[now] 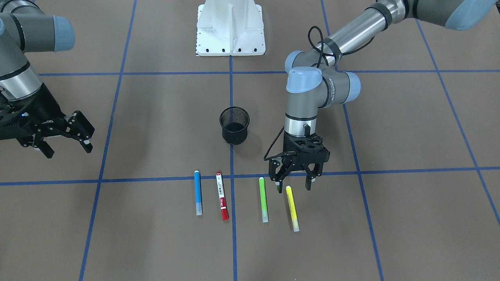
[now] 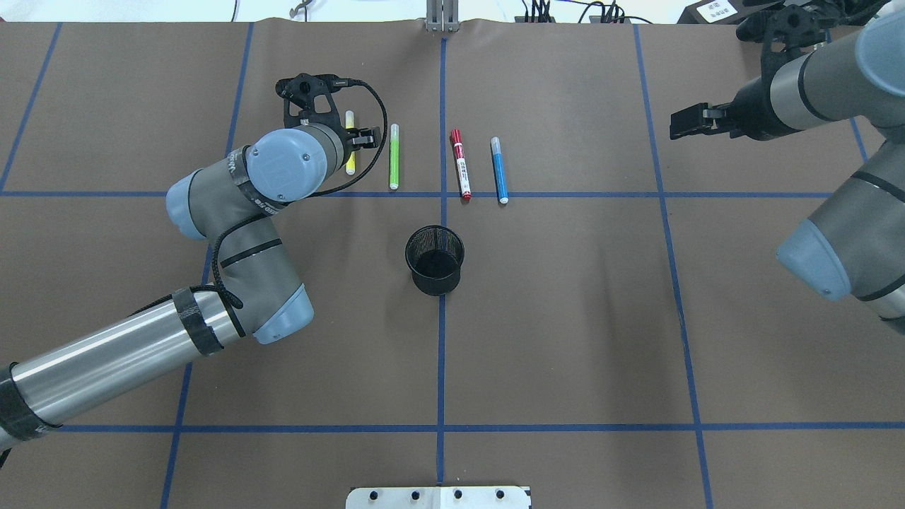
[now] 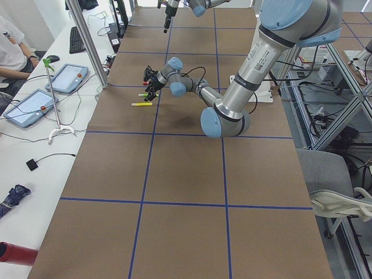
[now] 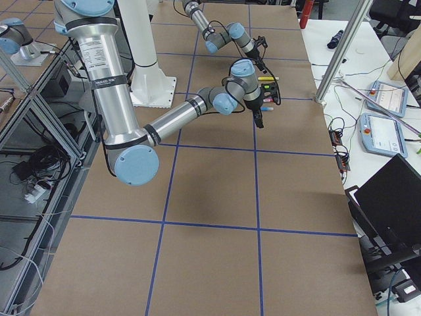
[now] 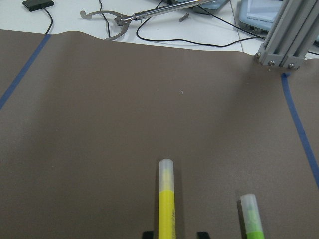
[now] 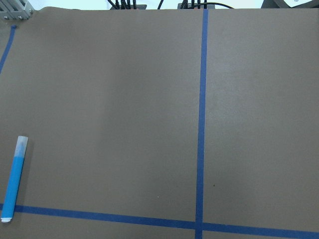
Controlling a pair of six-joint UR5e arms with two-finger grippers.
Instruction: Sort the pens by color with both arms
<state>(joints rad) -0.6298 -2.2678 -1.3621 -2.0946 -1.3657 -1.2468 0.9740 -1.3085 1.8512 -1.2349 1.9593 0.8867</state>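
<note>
Straddling the yellow pen (image 1: 291, 208), the left end effector (image 1: 293, 185) stands open; the right end effector (image 1: 68, 149) is open too. Print on the red pen (image 1: 222, 199) is unreadable.

The silver-and-grey left arm (image 1: 351, 35) is stretched forward, its black two-finger left gripper (image 1: 293, 187) angled down, jaws parted. The right arm (image 1: 19, 80) is held raised, its black right gripper (image 1: 68, 150) spread wide.

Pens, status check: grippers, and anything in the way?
Left gripper open, astride end of yellow pen. Right gripper open, empty, off to the side. All four pens flat in a row. Cup stands apart from them.
</note>
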